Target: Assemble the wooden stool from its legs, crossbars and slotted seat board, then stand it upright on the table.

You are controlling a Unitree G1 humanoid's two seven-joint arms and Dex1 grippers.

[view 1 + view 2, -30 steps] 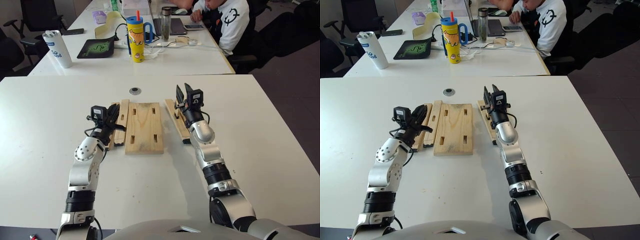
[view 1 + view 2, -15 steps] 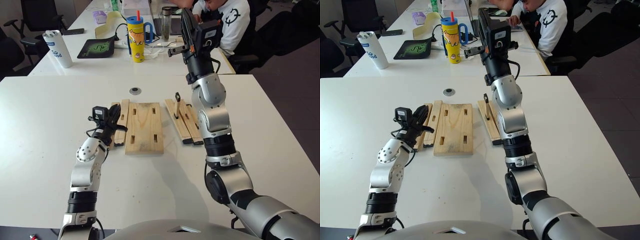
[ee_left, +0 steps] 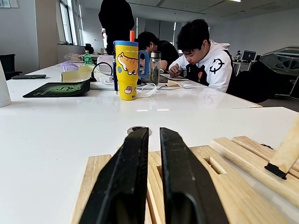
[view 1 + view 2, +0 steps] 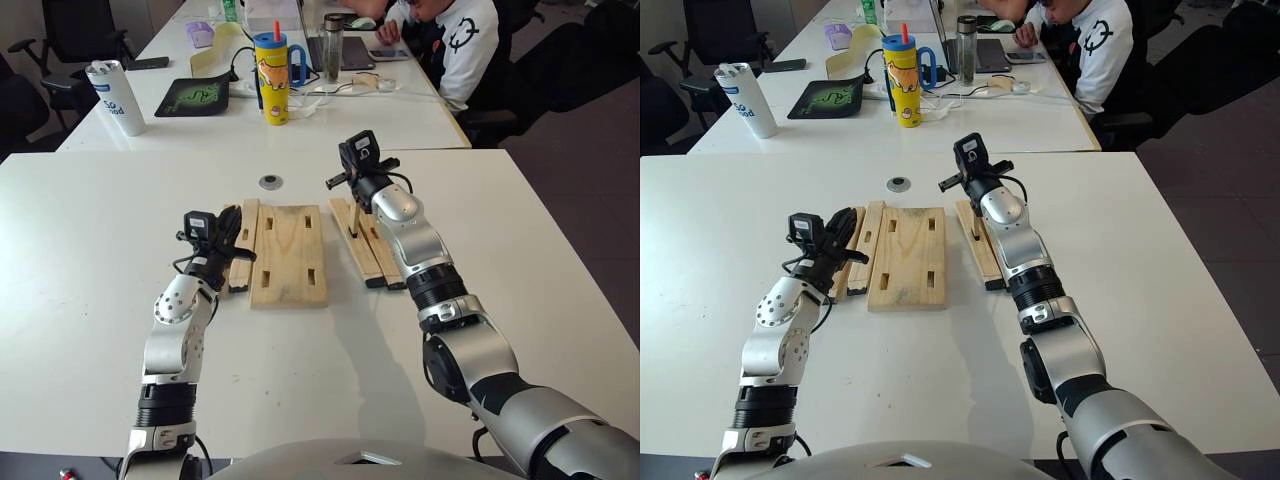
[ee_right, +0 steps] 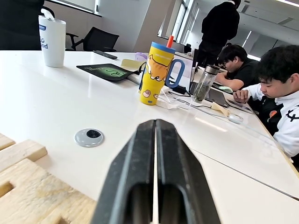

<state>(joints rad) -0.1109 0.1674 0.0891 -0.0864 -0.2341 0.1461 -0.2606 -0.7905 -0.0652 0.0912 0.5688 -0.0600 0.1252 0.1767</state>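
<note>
The slotted seat board (image 4: 288, 255) lies flat on the white table (image 4: 90, 300). Left of it lie wooden bars (image 4: 245, 232), and my left gripper (image 4: 224, 232) rests over them with a narrow gap between its fingers (image 3: 121, 186). Right of the board lie two legs (image 4: 372, 250). A crossbar stands on them, its black end down (image 3: 276, 169). Just above that crossbar's top hangs my right gripper (image 4: 345, 172), pointing at the far table. Its fingers (image 5: 135, 163) are shut, and nothing shows between them.
A grey grommet (image 4: 269, 182) sits in the table behind the board. On the far table stand a yellow cup (image 4: 270, 78), a white tumbler (image 4: 115, 97), a dark bottle (image 4: 332, 45) and a laptop, with a person seated there. Bare table lies in front of the wood.
My right arm lay low over the right-hand legs, swung high up leaving one crossbar standing, and has come back down to just above that crossbar. The left arm kept still.
</note>
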